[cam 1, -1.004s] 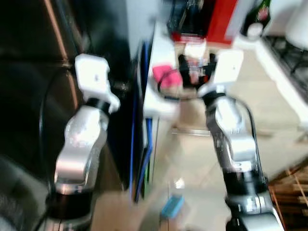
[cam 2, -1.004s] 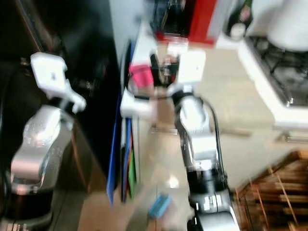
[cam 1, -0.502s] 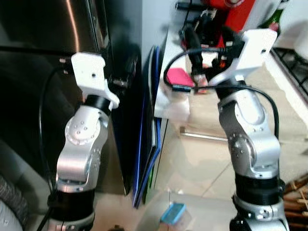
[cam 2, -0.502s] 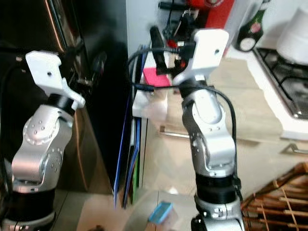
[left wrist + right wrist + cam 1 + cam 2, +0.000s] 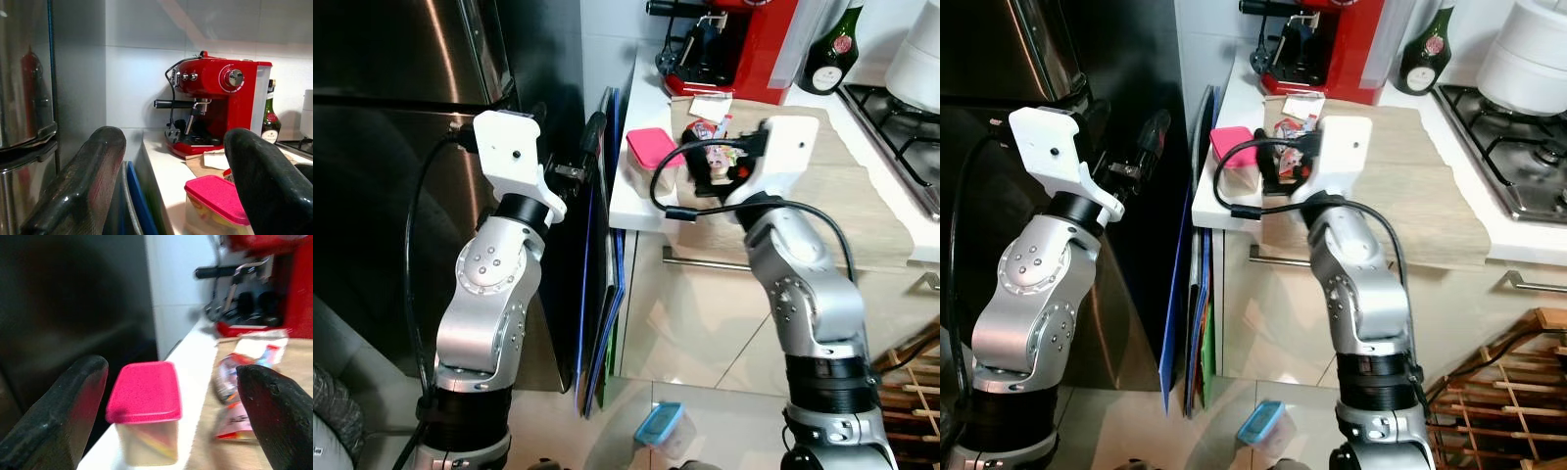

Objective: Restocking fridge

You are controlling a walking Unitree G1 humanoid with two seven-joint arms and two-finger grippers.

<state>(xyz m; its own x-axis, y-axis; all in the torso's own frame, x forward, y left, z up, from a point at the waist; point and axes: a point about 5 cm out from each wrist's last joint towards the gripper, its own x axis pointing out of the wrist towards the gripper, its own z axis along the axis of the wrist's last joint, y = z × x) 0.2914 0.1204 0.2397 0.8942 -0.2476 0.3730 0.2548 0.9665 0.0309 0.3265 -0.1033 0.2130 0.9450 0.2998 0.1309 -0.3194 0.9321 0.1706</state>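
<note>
A clear food container with a pink lid stands upright near the front left corner of the white countertop, close to the edge that borders the narrow gap beside the fridge. It looks like the item meant for the fridge. Its contents are too blurred to name.

The right gripper is raised just in front of the container, fingers spread wide, one finger on either side of it in the right wrist view, not yet touching it. A black cable loops from this wrist down over the counter edge.

Just beyond the container lie a few small snack packets on a sheet of brown paper. Behind them stands a red espresso machine, with a green bottle to its right and a gas hob further right.

The left gripper is held up beside the dark steel fridge, its fingers apart and holding nothing. The fridge door looks closed. Flat blue and green boards stand wedged in the gap between fridge and cabinet. A small blue-lidded box lies on the floor below.

Risks, as a judgement: the container sits so near the edge that an off-centre closing finger could nudge it into the gap or onto the floor. The smooth lid and walls may slip in a shallow grip. The hanging cable could snag the counter edge, and the fridge must be opened before anything goes in.
</note>
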